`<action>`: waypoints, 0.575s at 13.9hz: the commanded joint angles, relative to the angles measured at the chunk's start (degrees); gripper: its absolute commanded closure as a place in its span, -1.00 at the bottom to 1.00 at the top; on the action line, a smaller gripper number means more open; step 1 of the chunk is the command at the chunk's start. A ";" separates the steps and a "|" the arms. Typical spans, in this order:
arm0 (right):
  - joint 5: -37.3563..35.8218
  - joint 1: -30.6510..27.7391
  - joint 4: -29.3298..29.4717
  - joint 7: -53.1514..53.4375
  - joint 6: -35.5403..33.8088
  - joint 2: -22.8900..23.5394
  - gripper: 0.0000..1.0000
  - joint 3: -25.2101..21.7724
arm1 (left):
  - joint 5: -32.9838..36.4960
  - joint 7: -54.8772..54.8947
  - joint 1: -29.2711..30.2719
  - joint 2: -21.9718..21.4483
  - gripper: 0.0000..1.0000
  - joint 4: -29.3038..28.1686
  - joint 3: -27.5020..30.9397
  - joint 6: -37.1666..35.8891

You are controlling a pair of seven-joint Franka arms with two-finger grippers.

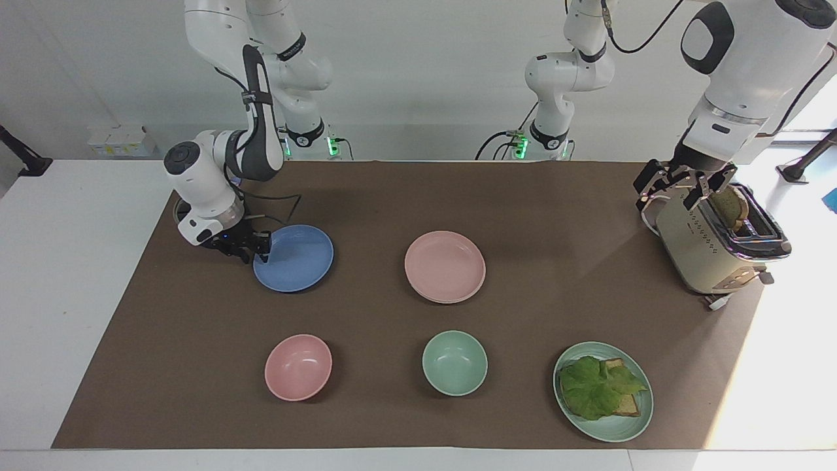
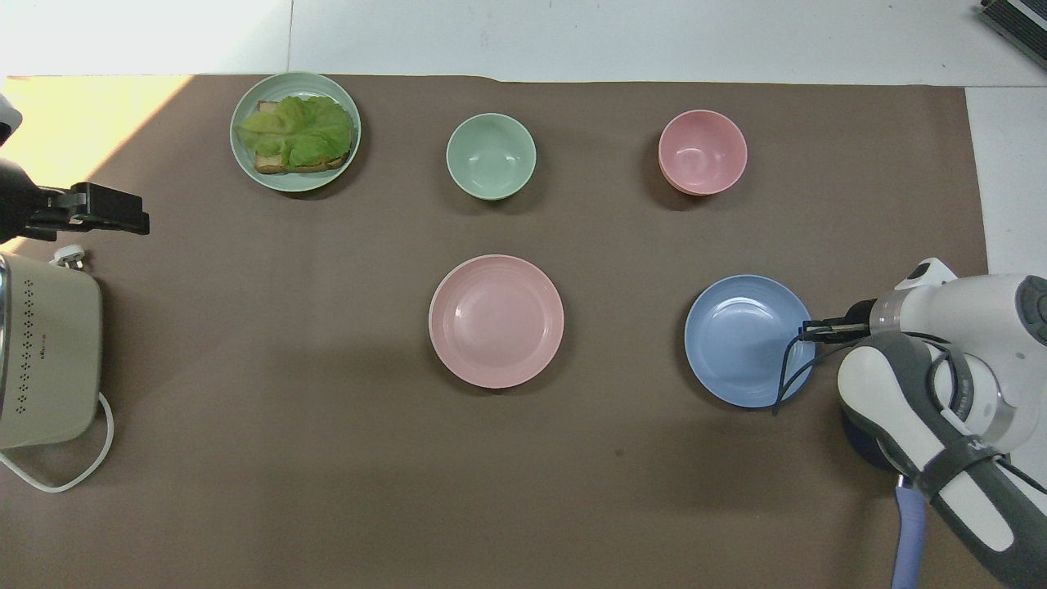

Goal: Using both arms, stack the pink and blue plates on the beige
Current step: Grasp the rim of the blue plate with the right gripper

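My right gripper [image 1: 256,250] is low at the blue plate [image 1: 297,261], on the part of its rim nearest the right arm's end of the worktop [image 1: 98,366]. Its fingertips are still closing on that rim. The plate lies flat on the brown mat [image 1: 556,216], not lifted, toward the right arm's end and closer to the robots' edge than to the edge away from them.

The pink plate [image 1: 444,266] sits flat near the middle of the mat, well apart from the blue one and about as near to the robots. Neither gripper touches it.

Farther from the robots, a row runs along the mat's outer edge. The pink bowl [image 1: 298,366] is toward the right arm's end and the green bowl [image 1: 454,362] is in the middle. The green plate [image 1: 614,432], toward the left arm's end, carries toast with lettuce [image 1: 598,386].

My left gripper [image 1: 686,186] waits with its fingers spread wide and nothing in them. It hangs over the toaster [image 1: 700,255], which stands at the left arm's end of the mat. A slice of bread [image 1: 732,206] stands in its slot.
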 commanded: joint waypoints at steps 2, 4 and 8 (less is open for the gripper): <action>11.06 -0.73 -0.76 -6.89 0.17 -1.67 1.00 0.51 | 0.93 0.30 0.13 -0.35 -1.00 0.32 -0.08 -1.15; 11.70 -0.29 0.99 -8.06 -0.27 -3.41 1.00 0.51 | 0.93 0.30 0.13 -0.35 -1.00 0.32 -0.08 -1.15; 11.70 2.59 10.38 -1.23 -8.61 -3.96 1.00 1.04 | 0.93 0.30 0.13 -0.35 -1.00 0.41 -0.08 -1.15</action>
